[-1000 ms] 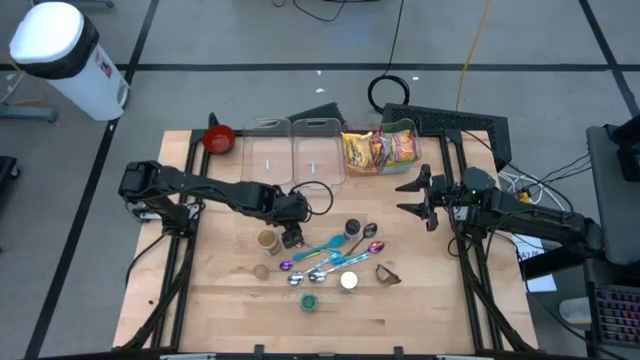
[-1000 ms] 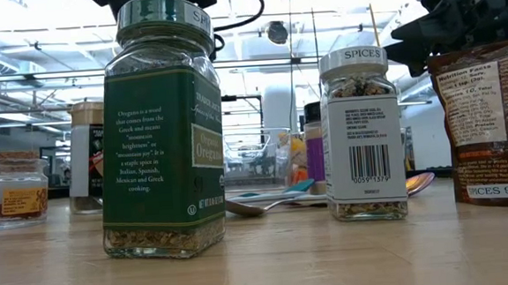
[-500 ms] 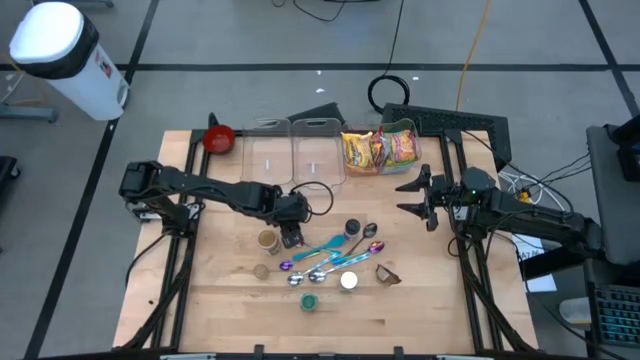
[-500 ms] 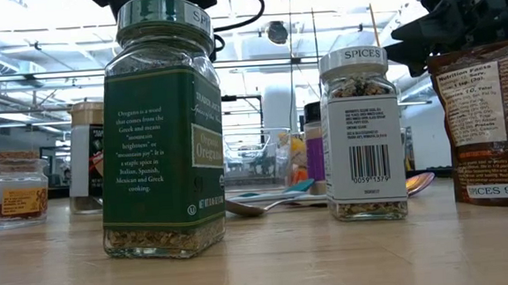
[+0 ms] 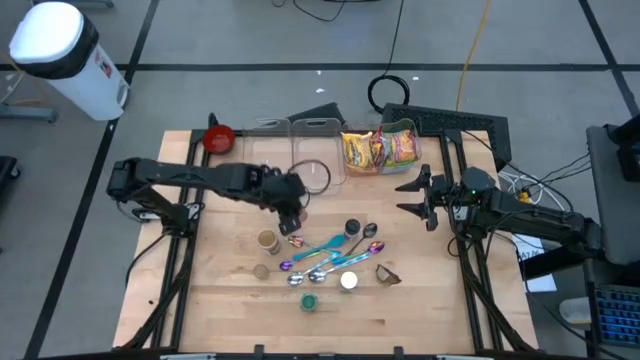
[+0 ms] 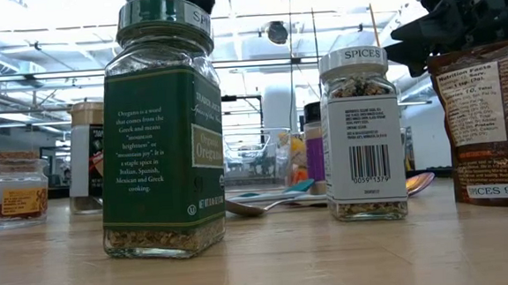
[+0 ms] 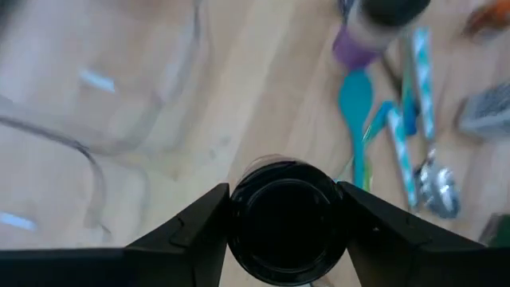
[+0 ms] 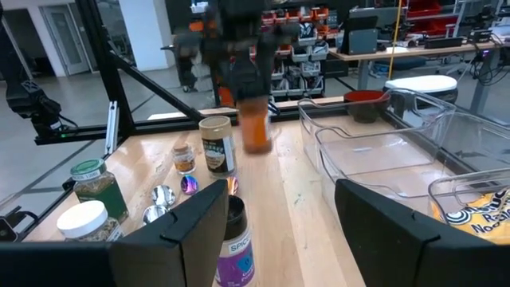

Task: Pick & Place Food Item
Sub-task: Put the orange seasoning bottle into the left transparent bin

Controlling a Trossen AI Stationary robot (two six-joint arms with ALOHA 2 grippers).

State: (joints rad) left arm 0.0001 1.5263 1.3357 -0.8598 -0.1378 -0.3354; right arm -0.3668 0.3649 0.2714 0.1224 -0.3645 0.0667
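My left gripper (image 5: 292,208) hangs above the middle of the table, shut on a small spice jar (image 8: 255,131) with a black lid and orange-brown contents. Below it lie several other spice jars, among them a brown-lidded one (image 5: 267,240), a dark-lidded one (image 5: 352,229), a white-lidded one (image 5: 348,281) and a green-lidded one (image 5: 311,300), all standing on their bases. My right gripper (image 5: 412,196) waits open at the table's right, pointing level toward the left, with nothing between its fingers. My left gripper pinches the jar's black lid (image 7: 243,219) between its two fingers (image 7: 191,235), one on each side. The fingers slant down onto it from above. The jar hangs below them (image 8: 255,139), roughly upright and lifted clear of the table.
Coloured measuring spoons (image 5: 325,255) and a brown pouch (image 5: 388,273) lie among the jars. Two clear bins (image 5: 268,150) (image 5: 318,150) and a bin of snack packets (image 5: 380,150) stand at the far edge, with a red bowl (image 5: 219,138) at the far left.
My left gripper has gone up from the table, a little toward the far edge, and has lifted the black-lidded jar clear of the table. The rise came in the last half second.
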